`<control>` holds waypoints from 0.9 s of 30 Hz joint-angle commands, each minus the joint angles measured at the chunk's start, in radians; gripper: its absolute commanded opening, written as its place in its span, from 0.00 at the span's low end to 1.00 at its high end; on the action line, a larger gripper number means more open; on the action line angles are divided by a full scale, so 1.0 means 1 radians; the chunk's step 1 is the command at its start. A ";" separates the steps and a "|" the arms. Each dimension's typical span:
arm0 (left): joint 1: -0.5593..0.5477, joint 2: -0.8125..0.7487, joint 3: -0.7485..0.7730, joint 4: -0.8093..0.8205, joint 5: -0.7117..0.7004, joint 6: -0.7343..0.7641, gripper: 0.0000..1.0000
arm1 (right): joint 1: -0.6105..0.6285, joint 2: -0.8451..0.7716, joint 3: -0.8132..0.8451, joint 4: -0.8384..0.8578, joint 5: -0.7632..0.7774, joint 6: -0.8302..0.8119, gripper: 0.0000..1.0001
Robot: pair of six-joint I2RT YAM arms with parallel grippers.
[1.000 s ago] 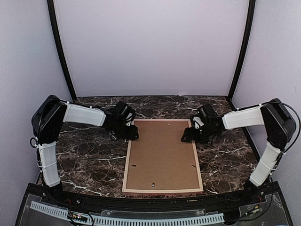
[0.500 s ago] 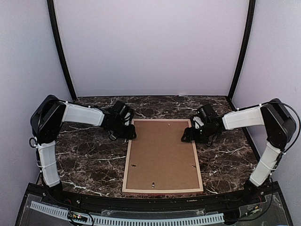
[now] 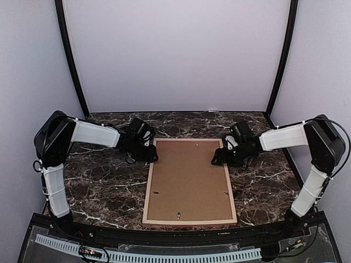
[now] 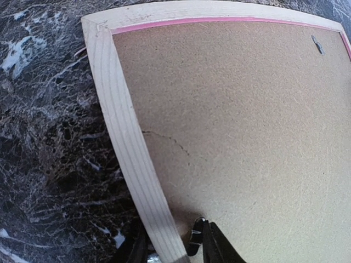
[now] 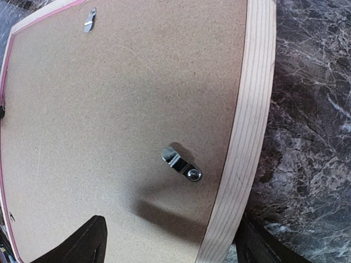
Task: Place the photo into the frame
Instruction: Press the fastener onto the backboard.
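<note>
The frame (image 3: 147, 192) lies face down in the middle of the table, pale wood reverse up, with a brown backing board (image 3: 189, 175) set inside it. The photo is out of view. My left gripper (image 3: 149, 155) sits at the frame's far left corner. In the left wrist view its jaws straddle the left rail (image 4: 123, 126), one finger outside the wood, the other against a small metal clip (image 4: 196, 235). My right gripper (image 3: 219, 158) stands open over the far right rail (image 5: 249, 109), wide either side of it, near a turn clip (image 5: 181, 164).
The table is dark marble with white veins (image 3: 104, 186). Black posts and pale walls close in the back and sides. More metal clips (image 3: 178, 215) sit along the backing board's edges. A thin pink line (image 4: 219, 22) shows along the frame's inner edge.
My left gripper's jaws have narrowed onto the frame's left rail and the gripper has shifted slightly left. The right arm and the frame have not moved.
</note>
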 commanded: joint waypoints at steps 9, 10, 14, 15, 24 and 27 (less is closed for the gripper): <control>0.062 -0.026 -0.105 0.048 0.172 -0.054 0.40 | -0.003 0.052 0.027 0.003 -0.010 -0.007 0.82; 0.065 -0.027 -0.106 0.054 0.179 -0.056 0.41 | -0.003 0.055 0.031 0.001 -0.010 -0.008 0.82; 0.079 -0.035 -0.105 0.060 0.205 -0.058 0.48 | -0.003 0.067 0.045 -0.005 -0.012 -0.010 0.82; 0.084 -0.038 -0.105 0.060 0.210 -0.059 0.49 | -0.003 0.071 0.049 -0.007 -0.011 -0.010 0.82; 0.100 -0.052 -0.115 0.053 0.208 -0.054 0.42 | -0.004 0.091 0.077 -0.025 -0.010 -0.022 0.82; 0.102 -0.048 -0.115 0.053 0.208 -0.052 0.39 | -0.004 0.094 0.082 -0.027 -0.010 -0.025 0.82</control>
